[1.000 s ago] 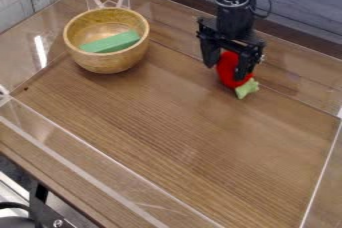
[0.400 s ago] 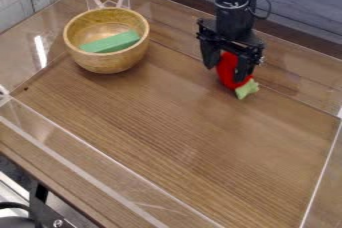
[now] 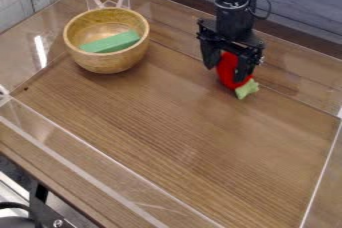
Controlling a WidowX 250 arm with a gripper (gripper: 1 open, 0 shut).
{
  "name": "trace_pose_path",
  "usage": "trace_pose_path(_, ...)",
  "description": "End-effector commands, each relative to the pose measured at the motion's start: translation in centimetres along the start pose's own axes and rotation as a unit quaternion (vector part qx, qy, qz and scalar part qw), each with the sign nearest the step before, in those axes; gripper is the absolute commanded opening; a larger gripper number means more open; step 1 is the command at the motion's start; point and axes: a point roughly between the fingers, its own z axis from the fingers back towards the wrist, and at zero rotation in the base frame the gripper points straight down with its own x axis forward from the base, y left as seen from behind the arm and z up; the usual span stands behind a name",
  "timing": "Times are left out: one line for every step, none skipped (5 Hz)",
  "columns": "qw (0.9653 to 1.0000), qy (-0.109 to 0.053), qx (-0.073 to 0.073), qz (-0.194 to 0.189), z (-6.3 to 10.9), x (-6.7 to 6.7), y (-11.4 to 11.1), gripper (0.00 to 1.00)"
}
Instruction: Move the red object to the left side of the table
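Gripper [image 3: 230,64] spread wide, straddled the red object [image 3: 235,70], far right of bowl [image 3: 107,40]. Looked light, soft, matte; best pinched across red body.

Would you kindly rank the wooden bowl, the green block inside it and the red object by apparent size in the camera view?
1. wooden bowl, clearly largest.
2. green block.
3. red object, partly hidden by the open gripper, so its rank below the block is unsure.

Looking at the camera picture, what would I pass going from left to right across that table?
Tan wooden bowl holding a flat green block → open end effector lowered around the red object with its light-green leafy end.
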Motion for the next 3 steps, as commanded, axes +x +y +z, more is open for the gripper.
trace_pose_path(0.9997, -0.016, 0.002, -0.017, 0.84, 0.59, -0.56, 1.0)
trace_pose_path(0.9997, -0.016, 0.001, -0.02, 0.74, 0.55, -0.64, 1.0)
trace_pose_path(0.9996, -0.015, 0.001, -0.022, 0.6, 0.51, -0.66, 1.0)
